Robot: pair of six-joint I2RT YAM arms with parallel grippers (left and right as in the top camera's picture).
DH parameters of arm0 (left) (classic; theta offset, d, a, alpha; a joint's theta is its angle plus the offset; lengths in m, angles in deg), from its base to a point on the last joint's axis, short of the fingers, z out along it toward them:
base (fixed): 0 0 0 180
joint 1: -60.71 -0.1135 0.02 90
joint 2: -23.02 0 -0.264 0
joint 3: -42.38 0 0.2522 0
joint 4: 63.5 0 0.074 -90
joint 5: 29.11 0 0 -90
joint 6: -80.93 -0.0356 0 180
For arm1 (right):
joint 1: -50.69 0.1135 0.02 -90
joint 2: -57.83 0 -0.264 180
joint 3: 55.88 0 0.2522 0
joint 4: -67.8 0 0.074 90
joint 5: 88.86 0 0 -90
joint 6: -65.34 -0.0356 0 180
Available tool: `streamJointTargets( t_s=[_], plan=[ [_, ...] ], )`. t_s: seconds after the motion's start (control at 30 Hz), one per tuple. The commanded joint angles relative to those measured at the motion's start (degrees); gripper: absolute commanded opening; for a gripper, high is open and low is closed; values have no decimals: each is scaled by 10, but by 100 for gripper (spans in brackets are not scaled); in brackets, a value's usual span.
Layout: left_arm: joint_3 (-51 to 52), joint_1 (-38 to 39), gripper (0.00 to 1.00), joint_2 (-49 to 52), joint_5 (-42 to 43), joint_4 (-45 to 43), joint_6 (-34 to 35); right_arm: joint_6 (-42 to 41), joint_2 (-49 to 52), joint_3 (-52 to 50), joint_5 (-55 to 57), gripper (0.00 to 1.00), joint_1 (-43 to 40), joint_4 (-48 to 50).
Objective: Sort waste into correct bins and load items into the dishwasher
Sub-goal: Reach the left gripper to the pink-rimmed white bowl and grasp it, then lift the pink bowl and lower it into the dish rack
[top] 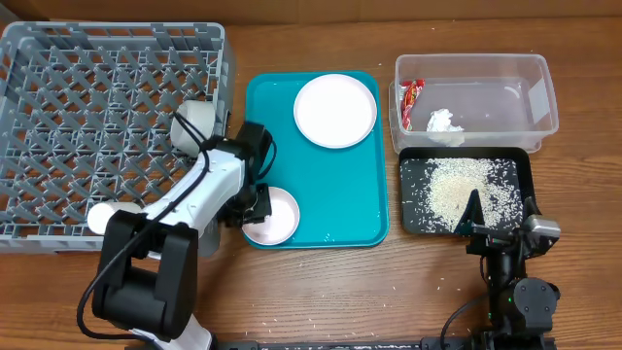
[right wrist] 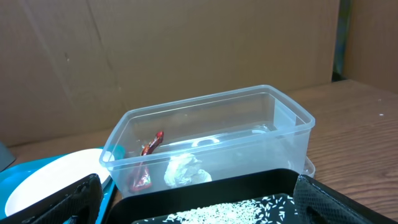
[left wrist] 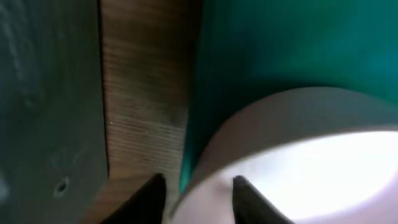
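My left gripper (top: 255, 206) is closing, with its fingers (left wrist: 199, 199) either side of the near rim of a small pale bowl (top: 277, 219) (left wrist: 298, 143). The bowl sits at the front left corner of the teal tray (top: 330, 194). The round plate (top: 335, 110) lies at the tray's back right. The red-and-white wrapper (top: 412, 97) (right wrist: 146, 165) and the white tissue (top: 445, 122) (right wrist: 183, 171) lie in the clear tub (top: 476, 60) (right wrist: 249, 124). Rice (top: 457, 190) (right wrist: 249, 208) covers the black tray (top: 520, 160). My right gripper (top: 476, 219) (right wrist: 205, 211) is open and empty over that tray's front edge. The chopsticks are out of view.
The grey dish rack (top: 58, 97) fills the left side, close beside the teal tray. A pale round object (top: 191, 122) sits at the rack's right edge and a white one (top: 102, 216) at its front edge. Stray rice grains lie on the table in front.
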Motion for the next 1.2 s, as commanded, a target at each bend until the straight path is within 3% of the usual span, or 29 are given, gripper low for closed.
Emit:
streamJointTargets(
  t_s=[0.0,0.13,0.27,0.43,0.57,0.77,0.97,1.17],
  plan=[
    [17,-3,4,1,32,-9,-15,2,-5,-6,-1,100,-2,2],
    [-50,-3,4,-6,56,38,-21,2,-5,-6,-1,100,-2,2],
    [-159,-2,4,-26,16,113,-34,2,-5,-6,-1,100,-2,2],
    [-318,-2,4,-69,-268,279,30,2,-5,-6,-1,100,-2,2],
    [-328,-3,4,-103,-472,392,147,2,-5,-6,-1,100,-2,2],
    [-256,-31,4,-110,-604,380,216,2,-5,-6,-1,100,-2,2],
    [-133,-79,4,-70,-623,275,204,2,-5,-6,-1,100,-2,2],
    [-129,-80,4,-12,-628,229,202,2,-5,-6,-1,100,-2,2]
  ],
)
